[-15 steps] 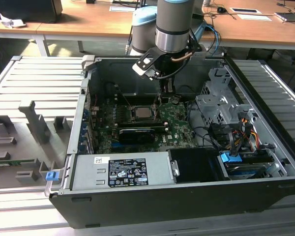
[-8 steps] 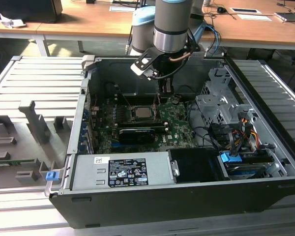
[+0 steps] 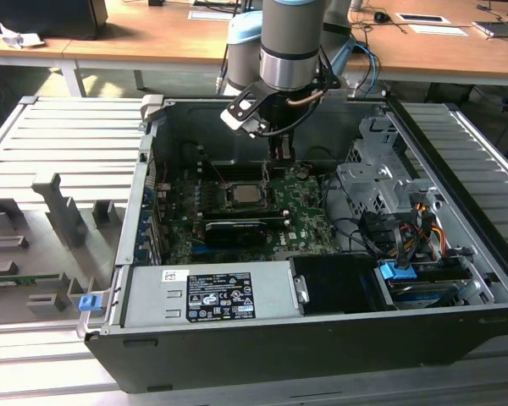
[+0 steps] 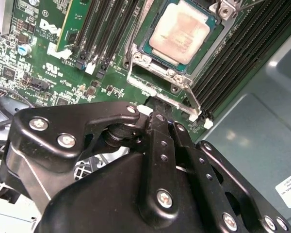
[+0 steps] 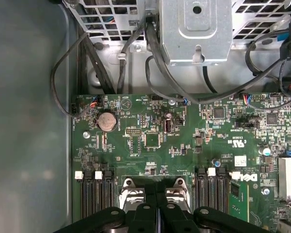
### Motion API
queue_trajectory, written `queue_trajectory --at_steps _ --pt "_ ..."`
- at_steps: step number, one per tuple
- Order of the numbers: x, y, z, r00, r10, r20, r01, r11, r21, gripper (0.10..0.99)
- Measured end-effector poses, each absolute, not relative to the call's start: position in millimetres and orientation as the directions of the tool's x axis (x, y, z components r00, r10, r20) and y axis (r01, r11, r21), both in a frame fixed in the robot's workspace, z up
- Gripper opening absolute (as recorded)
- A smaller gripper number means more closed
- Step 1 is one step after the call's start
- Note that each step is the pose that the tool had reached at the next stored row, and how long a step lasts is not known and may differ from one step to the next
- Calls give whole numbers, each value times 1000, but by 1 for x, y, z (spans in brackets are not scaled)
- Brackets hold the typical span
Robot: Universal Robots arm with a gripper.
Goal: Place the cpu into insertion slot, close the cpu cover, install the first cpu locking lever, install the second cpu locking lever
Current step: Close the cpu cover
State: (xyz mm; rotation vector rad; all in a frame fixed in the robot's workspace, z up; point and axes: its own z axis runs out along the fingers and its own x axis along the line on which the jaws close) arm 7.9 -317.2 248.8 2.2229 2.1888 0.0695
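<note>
In the exterior view an open computer case (image 3: 322, 359) lies on a grey ribbed counter (image 3: 59, 144). The arm reaches down into it, and the end effector (image 3: 281, 152) hangs over the green board (image 3: 309, 211), at about one o'clock from the cpu (image 3: 245, 194). The cpu lies flat in the insertion slot (image 3: 227, 203). A long black card (image 3: 235, 230) sits at six o'clock from the slot, a silver power supply (image 3: 207, 296) lies beyond it towards the case's near wall, and a tangle of cables (image 3: 406, 224) is at three o'clock.

In the second wrist view the cpu (image 4: 183, 30) rests in the insertion slot (image 4: 146, 48) with the cpu cover (image 4: 137, 60) standing open beside it, leaving the pale top bare. The end effector (image 4: 155, 104) is just beside the slot's edge, near a thin metal lever (image 4: 191, 99). Dark memory slots (image 4: 106, 29) flank the socket.

In the first wrist view the end effector (image 5: 157, 191) is clenched, its fingers (image 5: 146, 213) pressed together with nothing visible between them. A coin battery (image 5: 106, 121) sits on the green board (image 5: 194, 145).
</note>
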Motion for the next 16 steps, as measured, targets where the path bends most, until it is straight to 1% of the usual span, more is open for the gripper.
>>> queue_trajectory --at_steps 16 --pt "-9 -317 243 -1 1000 17 999 0 46 106"
